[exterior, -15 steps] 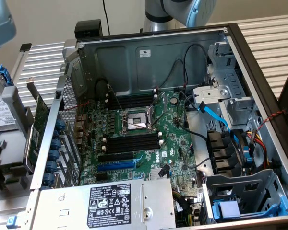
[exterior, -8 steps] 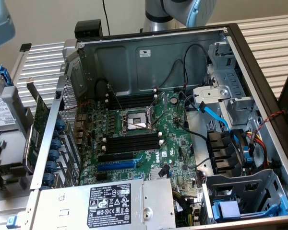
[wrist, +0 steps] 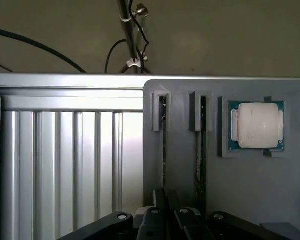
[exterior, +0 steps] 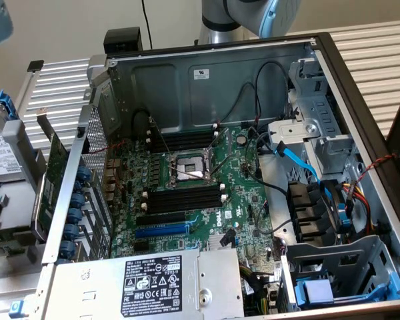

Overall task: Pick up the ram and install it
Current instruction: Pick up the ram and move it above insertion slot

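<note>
The ram [wrist: 163,145] stands on edge in a narrow slot of a grey holder tray [wrist: 250,195]; only its thin green edge shows. My gripper [wrist: 166,201] sits over the near end of this stick, its two dark fingers [wrist: 158,199] pressed close on either side, shut on it. A second stick [wrist: 202,145] stands in the neighbouring slot. In the exterior view the open computer case holds the motherboard [exterior: 237,200], with long black memory slots [exterior: 183,199] below the processor socket [exterior: 190,167] and more slots [exterior: 183,141] above it.
A processor chip [wrist: 256,125] rests in a pocket of the tray beside the sticks. Ribbed aluminium table [wrist: 65,170] lies alongside, with a pole [wrist: 127,35] and cables behind. Outside the case are a green expansion card [exterior: 50,180] and a drive [exterior: 3,157]; the power supply [exterior: 153,283] fills the case's near side.
</note>
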{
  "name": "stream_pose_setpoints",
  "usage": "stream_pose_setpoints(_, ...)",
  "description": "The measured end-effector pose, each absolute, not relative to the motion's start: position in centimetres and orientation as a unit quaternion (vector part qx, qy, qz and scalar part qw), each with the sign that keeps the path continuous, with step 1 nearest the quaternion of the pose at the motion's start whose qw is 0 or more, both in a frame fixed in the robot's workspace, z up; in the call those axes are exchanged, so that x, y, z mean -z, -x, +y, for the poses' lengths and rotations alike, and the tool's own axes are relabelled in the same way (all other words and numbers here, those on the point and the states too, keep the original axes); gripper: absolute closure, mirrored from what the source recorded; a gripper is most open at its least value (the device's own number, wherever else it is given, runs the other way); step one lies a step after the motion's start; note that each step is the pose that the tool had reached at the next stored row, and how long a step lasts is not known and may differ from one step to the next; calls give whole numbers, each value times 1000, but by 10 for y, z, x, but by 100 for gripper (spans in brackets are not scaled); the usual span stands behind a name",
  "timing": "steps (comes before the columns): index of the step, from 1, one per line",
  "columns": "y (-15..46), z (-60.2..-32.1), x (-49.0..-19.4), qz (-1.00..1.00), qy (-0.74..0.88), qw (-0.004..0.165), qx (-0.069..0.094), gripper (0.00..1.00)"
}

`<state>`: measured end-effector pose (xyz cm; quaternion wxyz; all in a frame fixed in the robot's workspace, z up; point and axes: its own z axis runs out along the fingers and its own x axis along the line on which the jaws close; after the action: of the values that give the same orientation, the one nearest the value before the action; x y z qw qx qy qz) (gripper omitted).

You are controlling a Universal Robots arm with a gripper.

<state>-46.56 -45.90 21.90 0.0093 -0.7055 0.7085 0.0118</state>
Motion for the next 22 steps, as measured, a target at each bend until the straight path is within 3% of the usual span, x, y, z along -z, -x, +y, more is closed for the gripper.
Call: stream_pose_setpoints(22,466,-463,-300,709,705,16,-18,86)
